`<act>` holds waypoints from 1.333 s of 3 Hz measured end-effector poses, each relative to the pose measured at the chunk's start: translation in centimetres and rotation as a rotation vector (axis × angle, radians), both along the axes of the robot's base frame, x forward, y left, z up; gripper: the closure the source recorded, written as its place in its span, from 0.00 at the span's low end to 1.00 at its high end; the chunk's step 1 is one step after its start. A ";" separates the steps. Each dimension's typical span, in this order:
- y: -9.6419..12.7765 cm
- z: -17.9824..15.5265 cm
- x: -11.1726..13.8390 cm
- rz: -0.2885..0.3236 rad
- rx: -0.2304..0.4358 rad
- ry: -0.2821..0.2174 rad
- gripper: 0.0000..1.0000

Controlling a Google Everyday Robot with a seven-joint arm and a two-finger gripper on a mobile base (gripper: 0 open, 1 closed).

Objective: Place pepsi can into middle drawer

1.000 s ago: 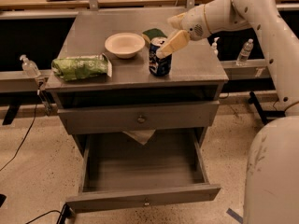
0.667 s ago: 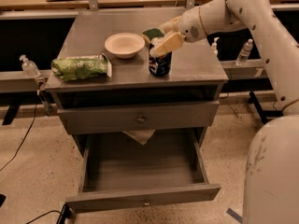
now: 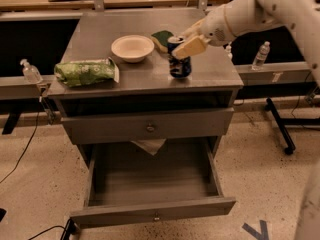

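The pepsi can (image 3: 179, 65), dark blue with a silver top, stands at the right side of the grey cabinet top (image 3: 145, 76). My gripper (image 3: 183, 44) reaches in from the upper right and is closing around the can's upper part, with one tan finger (image 3: 190, 47) across its front. The can has not been lifted. The middle drawer (image 3: 155, 211) is pulled out at the bottom of the cabinet, below and in front of the can. Its deep tray is open, and it has a low front panel with a small round knob (image 3: 156, 217).
A white bowl (image 3: 132, 48), a green snack bag (image 3: 85, 71) and a dark green pad (image 3: 161, 38) lie on the top. A closed drawer with a taller front (image 3: 147, 126) sits above the open one. A water bottle (image 3: 261, 55) stands at right and a pump bottle (image 3: 31, 71) at left.
The gripper has closed in on the can's top. The can has shifted slightly to the right with it. The bowl and bag have not moved.
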State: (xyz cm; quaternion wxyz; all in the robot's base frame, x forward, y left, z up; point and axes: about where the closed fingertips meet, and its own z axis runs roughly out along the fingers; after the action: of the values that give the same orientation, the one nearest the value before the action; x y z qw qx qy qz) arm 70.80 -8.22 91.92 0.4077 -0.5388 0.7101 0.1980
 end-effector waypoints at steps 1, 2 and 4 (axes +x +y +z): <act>-2.0 2.3 -1.4 -0.032 0.018 -0.055 0.93; -5.0 6.0 -3.9 -0.052 0.091 -0.167 1.00; -3.9 4.2 -5.3 -0.030 0.117 -0.159 1.00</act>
State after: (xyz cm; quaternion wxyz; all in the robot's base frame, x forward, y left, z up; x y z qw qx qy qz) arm 65.52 -12.15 96.08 0.4964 -0.5173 0.6707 0.1899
